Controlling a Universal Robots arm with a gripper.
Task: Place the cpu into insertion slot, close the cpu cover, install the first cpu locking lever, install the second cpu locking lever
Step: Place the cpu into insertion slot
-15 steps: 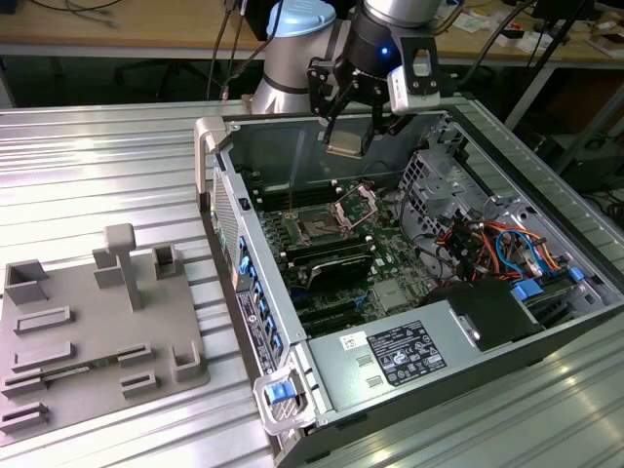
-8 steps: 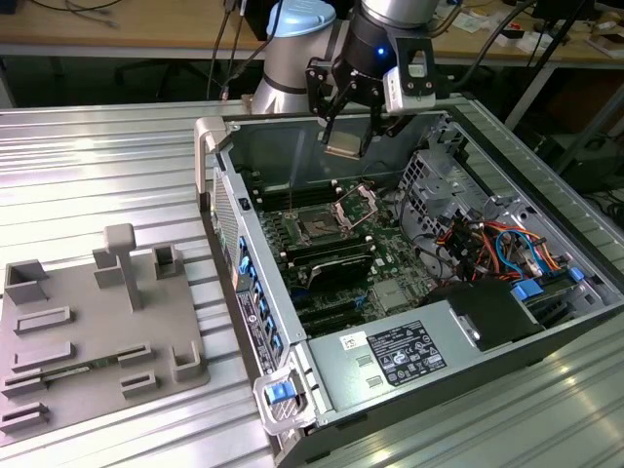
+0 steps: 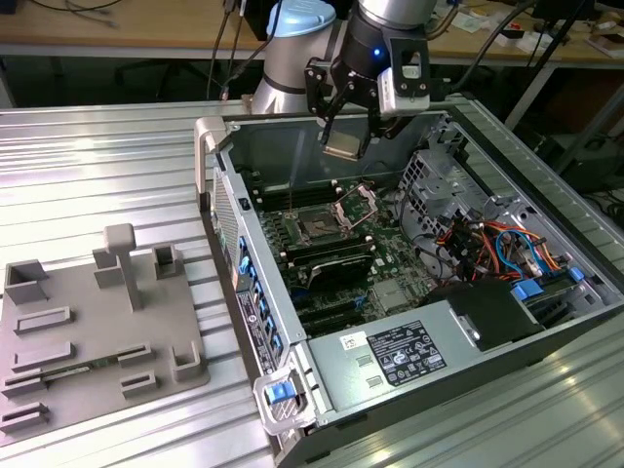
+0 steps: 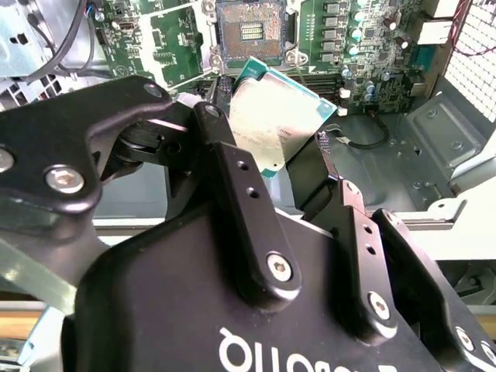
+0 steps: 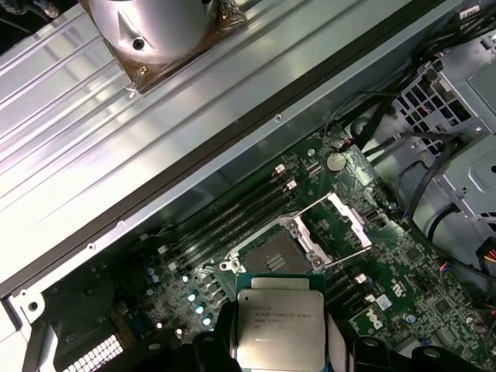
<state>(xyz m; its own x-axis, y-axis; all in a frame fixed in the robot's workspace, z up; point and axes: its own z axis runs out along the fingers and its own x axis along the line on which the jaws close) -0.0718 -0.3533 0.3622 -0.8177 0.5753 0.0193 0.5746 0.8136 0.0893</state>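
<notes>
None of the four steps is finished: inside the open case point(image 3: 283, 146), on the green board point(image 5: 403, 267), the slot point(image 5: 271, 252) lies bare with its cover point(image 5: 335, 231) tipped up at one side. My gripper point(image 4: 271, 151) pinches the cpu point(image 5: 279, 329) by two opposite edges, holding it in the air above the board, near the slot but not in it. I judge that seating, closing and both lockings are all left.

Even bright light; strong glare on ribbed table point(image 5: 70, 147); computer case point(image 3: 292, 156) interior dimmer.
</notes>
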